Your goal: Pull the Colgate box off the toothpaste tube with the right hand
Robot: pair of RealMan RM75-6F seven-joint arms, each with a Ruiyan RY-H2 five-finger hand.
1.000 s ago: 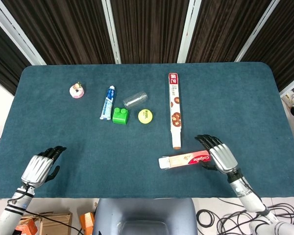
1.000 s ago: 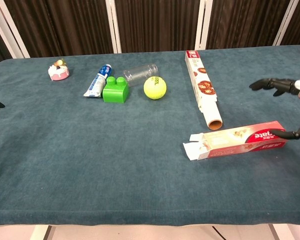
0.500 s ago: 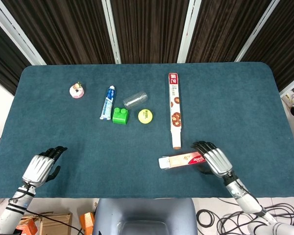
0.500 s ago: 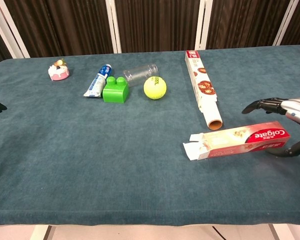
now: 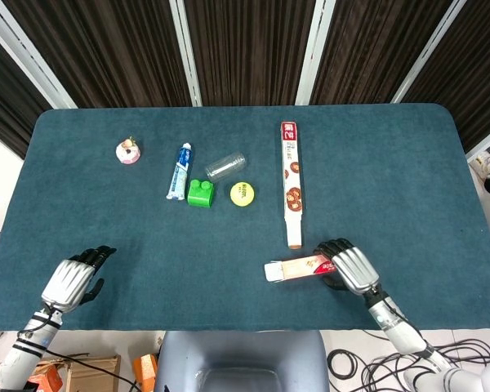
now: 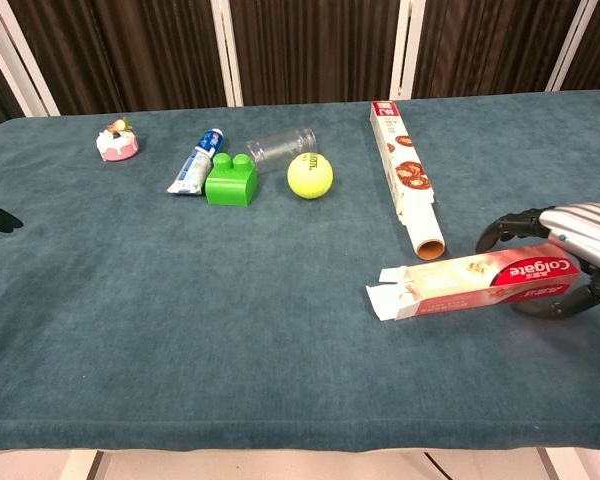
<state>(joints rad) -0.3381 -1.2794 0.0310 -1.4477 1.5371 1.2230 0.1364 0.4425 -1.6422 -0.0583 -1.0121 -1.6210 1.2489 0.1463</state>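
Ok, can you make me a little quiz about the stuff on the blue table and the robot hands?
1. True or false: the Colgate box lies flat with its open flaps pointing away from the right hand.
2. Which thing touches the green block? A) the pink toy cake B) the toothpaste tube C) the long biscuit box
3. Fill in: the yellow-green ball sits just in front of the clear ______ lying on its side.

Key:
1. True. The right hand is at the closed end.
2. B
3. cup

The left hand holds nothing.
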